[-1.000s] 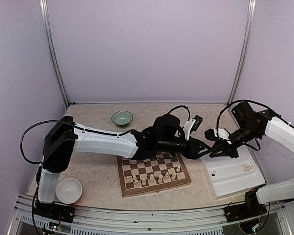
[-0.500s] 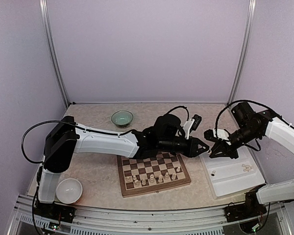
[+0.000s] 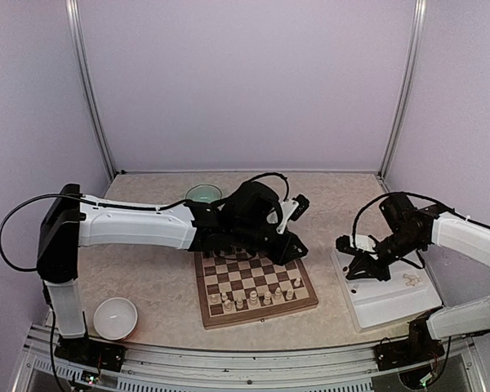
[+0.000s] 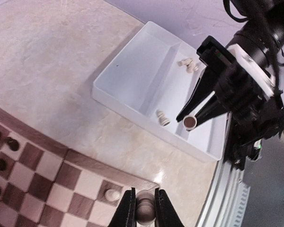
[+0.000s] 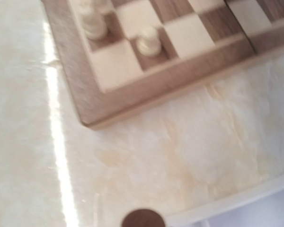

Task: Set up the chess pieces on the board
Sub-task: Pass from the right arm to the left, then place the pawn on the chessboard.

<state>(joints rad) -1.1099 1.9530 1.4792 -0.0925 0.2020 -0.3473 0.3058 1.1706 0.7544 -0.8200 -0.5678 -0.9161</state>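
Observation:
The board (image 3: 261, 316) lies mid-table, with cream chess pieces (image 3: 253, 298) in rows on its near side. My left gripper (image 3: 300, 249) hovers over the board's far right corner. In the left wrist view it (image 4: 145, 213) is nearly shut but empty, above the board's corner (image 4: 33, 156). My right gripper (image 3: 345, 272) is over the left end of the white tray (image 3: 392, 306) and is shut on a piece whose brown felt base (image 4: 190, 122) faces up. That base (image 5: 143, 219) shows in the right wrist view; the fingers there are out of frame.
Loose cream pieces (image 4: 163, 118) (image 4: 188, 65) lie in the tray (image 4: 132, 66). Dark chessmen (image 4: 12, 142) stand on the board's far side. A green bowl (image 3: 203, 196) sits behind the board and a white bowl (image 3: 114, 317) at the near left. The two grippers are close together.
My left arm has drawn back left from beside the right gripper to over the board's far right corner. My right gripper has dropped lower toward the tray's left end.

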